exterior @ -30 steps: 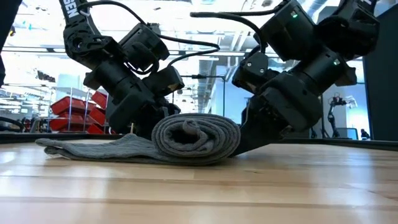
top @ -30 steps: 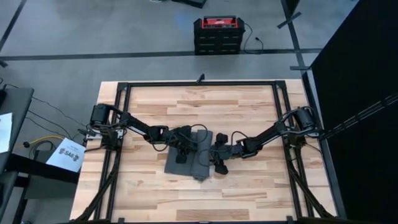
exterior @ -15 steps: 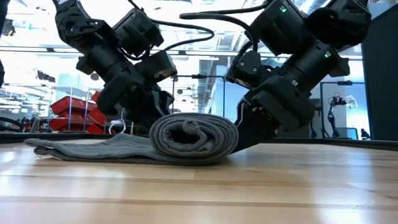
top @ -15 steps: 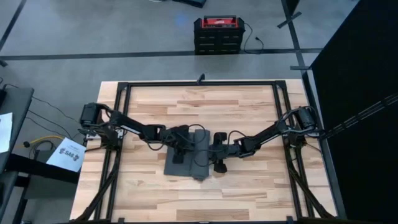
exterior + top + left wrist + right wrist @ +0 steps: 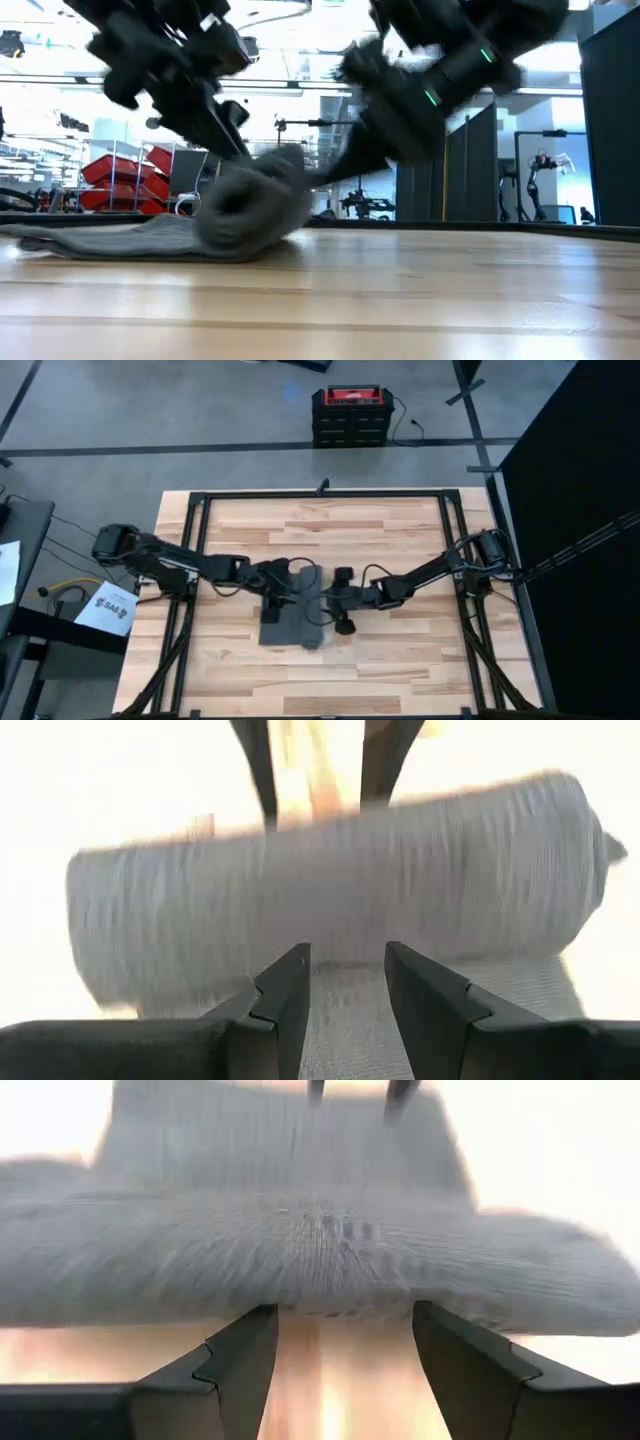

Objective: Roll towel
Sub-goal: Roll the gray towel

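A: Item one, the towel (image 5: 290, 612)?
B: Dark grey cloth, mid-counter (image 5: 400, 660), slightly toward 7 o'clock of centre. Part rolled: a thick roll (image 5: 250, 197) sits at the 3 o'clock side, with a flat tail (image 5: 110, 237) lying out toward 9 o'clock.

A: Progress?
B: Judged past halfway. The roll is fat and the flat remainder is short. Left to do: wind the tail in and leave the roll settled.

A: Left tool (image 5: 345, 982)?
B: On the flat tail, at the roll's 9 o'clock side. Fingers parted, nothing between them; cloth lies under the tips.

A: Right tool (image 5: 340, 1342)?
B: At the roll's 3 o'clock side, fingers spread wide, empty, bare wood showing between them and the roll just ahead.

A: Surroundings?
B: Black frame (image 5: 320, 493) round the counter; red-and-black case (image 5: 350, 415) on the floor at 12 o'clock; paper sheet (image 5: 105, 608) off the 9 o'clock edge; red bins (image 5: 125, 170) in the room behind.

A: Obstructions?
B: None on the counter. The one concern, as a judgement: the left tool stands on cloth the roll must travel over.
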### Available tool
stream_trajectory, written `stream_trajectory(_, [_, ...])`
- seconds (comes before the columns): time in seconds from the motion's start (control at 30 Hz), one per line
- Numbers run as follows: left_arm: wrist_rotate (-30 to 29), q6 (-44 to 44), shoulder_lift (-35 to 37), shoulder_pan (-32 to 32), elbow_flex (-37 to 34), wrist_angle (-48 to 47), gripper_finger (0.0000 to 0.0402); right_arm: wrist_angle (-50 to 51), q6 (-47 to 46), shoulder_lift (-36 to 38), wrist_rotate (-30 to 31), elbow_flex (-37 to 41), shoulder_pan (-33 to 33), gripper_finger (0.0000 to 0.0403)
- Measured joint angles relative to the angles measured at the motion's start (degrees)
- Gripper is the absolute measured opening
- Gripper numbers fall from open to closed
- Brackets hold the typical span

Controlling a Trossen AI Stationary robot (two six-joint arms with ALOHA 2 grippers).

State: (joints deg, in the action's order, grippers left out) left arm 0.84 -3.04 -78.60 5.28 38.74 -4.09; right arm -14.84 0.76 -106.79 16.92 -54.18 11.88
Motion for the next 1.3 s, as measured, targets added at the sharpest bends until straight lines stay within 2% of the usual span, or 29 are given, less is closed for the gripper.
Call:
stream_trajectory(0.13, [-3.3,3.1,6.7,2.4,0.0,-5.8,0.0118,0.9,4.7,0.8,0.3,-2.8,1.0,0.0221])
stream_trajectory(0.33, [-7.0,3.7,7.5,6.0,-1.0,-5.9,0.0118,9.6,-5.8,-0.6,1.7,1.1,-1.5,0.0221])
stream_trajectory(0.47, [-9.1,3.0,4.6,7.1,-1.0,-5.0,0.0118,9.7,-8.2,-0.5,1.1,3.1,-1.7,0.0221])
stream_trajectory(0.63, [-9.1,4.4,-2.2,7.1,-0.9,-2.1,0.0118,5.5,-5.4,-1.1,-1.5,4.7,-2.5,0.0221])
stream_trajectory(0.73, [-9.1,4.7,-7.1,7.0,-0.9,1.9,0.0118,3.3,-3.8,-1.2,-4.5,5.6,-3.4,0.0221])
stream_trajectory(0.97, [-9.1,4.4,-15.7,6.2,-0.9,9.2,0.0118,3.3,-2.4,-1.2,-5.3,5.6,-3.8,0.0221])
stream_trajectory(1.1, [-9.1,2.7,-19.2,5.0,-0.6,13.7,0.0118,4.9,-2.5,-1.2,-5.3,5.5,-3.8,0.0221])
stream_trajectory(1.3, [-8.2,-2.7,-23.4,3.3,-0.6,20.0,0.0118,13.3,-6.6,-0.8,-6.4,5.2,-4.2,0.0221])
